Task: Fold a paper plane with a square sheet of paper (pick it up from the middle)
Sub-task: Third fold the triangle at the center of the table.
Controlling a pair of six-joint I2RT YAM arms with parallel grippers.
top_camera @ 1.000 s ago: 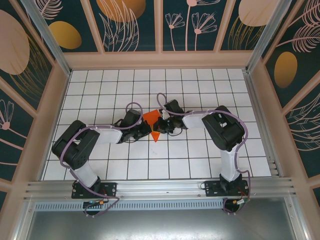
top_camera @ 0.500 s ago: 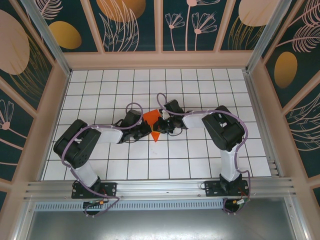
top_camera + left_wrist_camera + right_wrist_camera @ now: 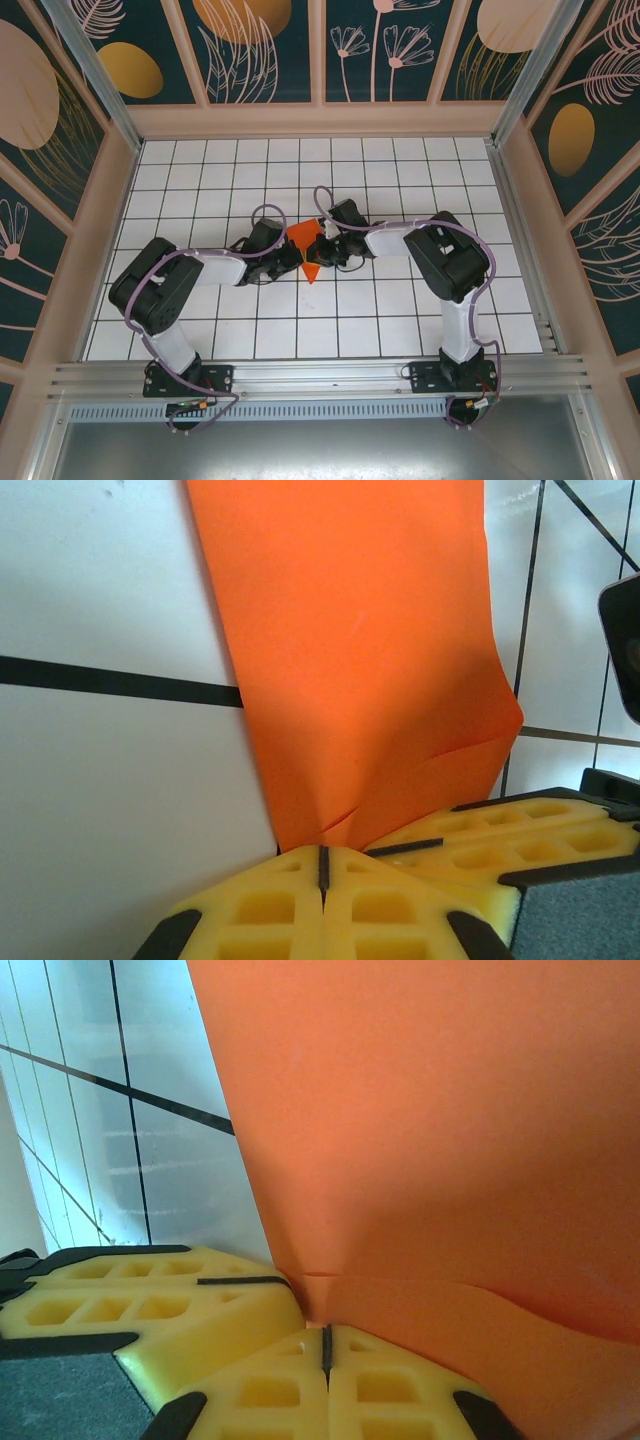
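Note:
The square sheet of paper (image 3: 304, 240) is bright orange-red and partly folded, lying mid-table between both arms. My left gripper (image 3: 298, 258) comes in from the left and is shut, and the paper (image 3: 350, 660) narrows and puckers into the seam of its yellow fingertips (image 3: 290, 880). My right gripper (image 3: 322, 254) comes in from the right and is also shut, its tips (image 3: 326, 1338) closed on a folded edge of the sheet (image 3: 450, 1140). The two grippers' tips nearly touch each other. How much paper lies under the fingers is hidden.
The floor is a white tiled grid (image 3: 400, 180) with pink-framed dark teal walls (image 3: 320, 120) at the back and sides. An aluminium rail (image 3: 320, 375) runs along the near edge by the arm bases. The right gripper's fingers (image 3: 520, 830) crowd the left wrist view.
The left arm's elbow has shifted slightly to the right. Both grippers and the paper stay where they were.

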